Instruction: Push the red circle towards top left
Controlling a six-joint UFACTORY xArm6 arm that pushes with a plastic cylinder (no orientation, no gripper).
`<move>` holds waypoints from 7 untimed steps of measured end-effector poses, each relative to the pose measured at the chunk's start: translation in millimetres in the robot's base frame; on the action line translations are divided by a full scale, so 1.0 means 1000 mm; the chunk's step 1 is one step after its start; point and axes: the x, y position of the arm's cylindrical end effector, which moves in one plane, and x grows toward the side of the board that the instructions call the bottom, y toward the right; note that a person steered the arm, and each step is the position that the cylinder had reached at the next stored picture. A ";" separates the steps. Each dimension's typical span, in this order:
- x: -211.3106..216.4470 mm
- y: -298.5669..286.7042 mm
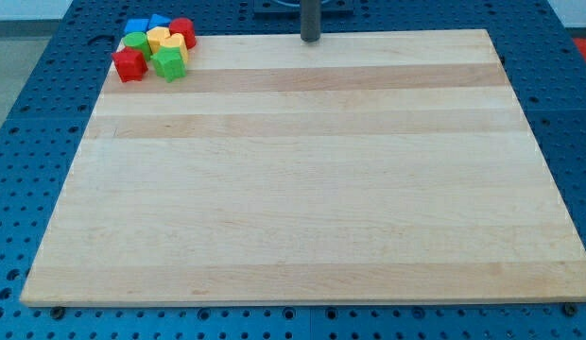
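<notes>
The blue pegboard base frames the wooden board on all sides, and its dotted surface shows along the view's bottom edge and up both flanks. The board's near edge runs along the view's bottom, and from there the wood stretches bare across the lower, middle and right parts; that wide stretch lies below my tip and to the view's left and right of it.

Farther up, at the board's top-left corner, all the blocks sit packed in one cluster, well to the view's left of my tip. Nearest in that group are a red block of irregular shape and a green block beside it, touching or nearly so. Just behind them sit a green round-topped block and two yellow blocks pressed together. At the cluster's right end is the red circle, close against the board's top edge, with the yellow blocks just to its left. Two blue blocks sit farthest back, right on the top edge or over it.

My tip rests at the board's top edge, near the middle of its width, well apart from every block. The rod has no fingers or jaws to open or close.
</notes>
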 end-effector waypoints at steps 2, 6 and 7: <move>0.000 -0.013; -0.001 -0.196; -0.001 -0.226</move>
